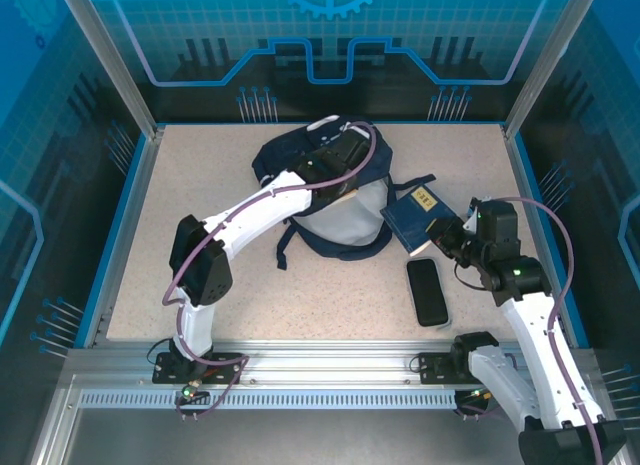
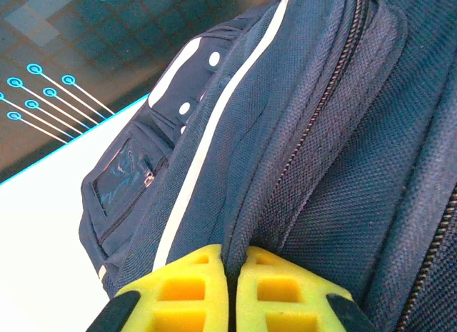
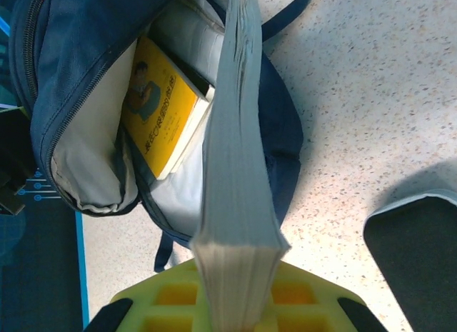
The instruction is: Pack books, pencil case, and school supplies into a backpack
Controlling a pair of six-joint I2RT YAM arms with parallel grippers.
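Now left arm (image 1: pixel 250 213) extends onto backpack (image 1: pixel 274 158).

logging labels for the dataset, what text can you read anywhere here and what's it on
No text here is legible.
yellow book inside the backpack: dark lettering along the cover, too blurred to read.
navy book: small yellow label with dark marks, too small to read.
backpack's white patches: no text to make out.

Yellow book (image 3: pixel 153 114) partly hidden within backpack (image 3: pixel 71 32)
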